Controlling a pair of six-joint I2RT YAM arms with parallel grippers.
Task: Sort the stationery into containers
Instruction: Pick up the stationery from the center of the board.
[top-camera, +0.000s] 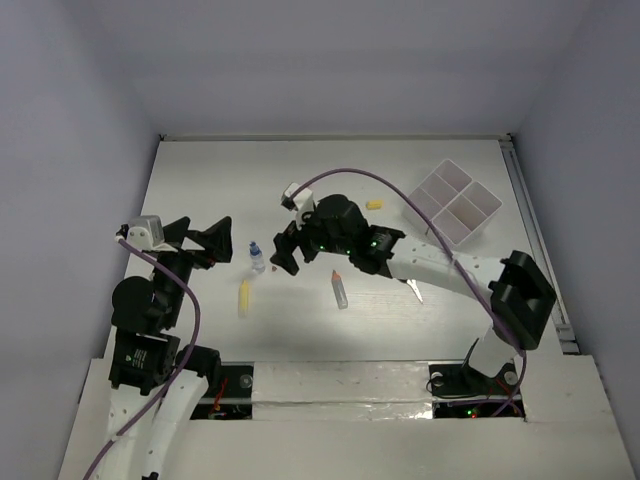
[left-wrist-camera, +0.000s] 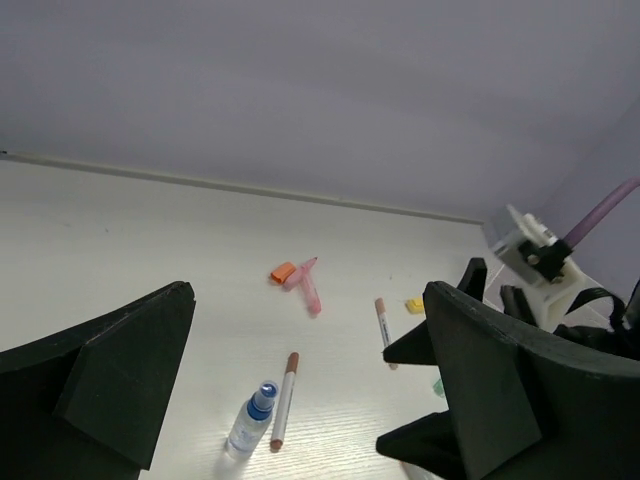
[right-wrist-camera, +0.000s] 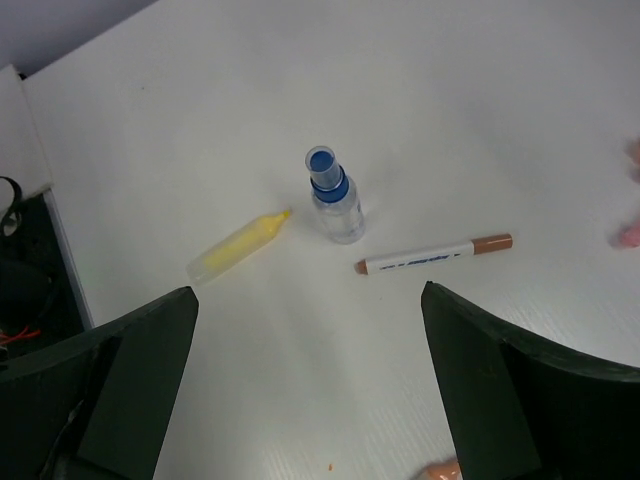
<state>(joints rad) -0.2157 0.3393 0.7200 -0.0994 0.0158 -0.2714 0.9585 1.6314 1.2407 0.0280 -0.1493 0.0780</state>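
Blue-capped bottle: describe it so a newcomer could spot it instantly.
On the white table, look left of centre, away from the white organiser tray at the far right. The blue-capped bottle stands just beyond the yellow tube, beside a brown-capped pen. It alone is clear and upright with a blue top; both neighbours lie flat.

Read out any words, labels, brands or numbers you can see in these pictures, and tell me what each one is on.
No text here can be read.
On the brown-capped pen: a line of blue print along the white barrel, too small and blurred to read.
On the blue-capped bottle: no label shows.
Nothing else in the three views carries visible writing.
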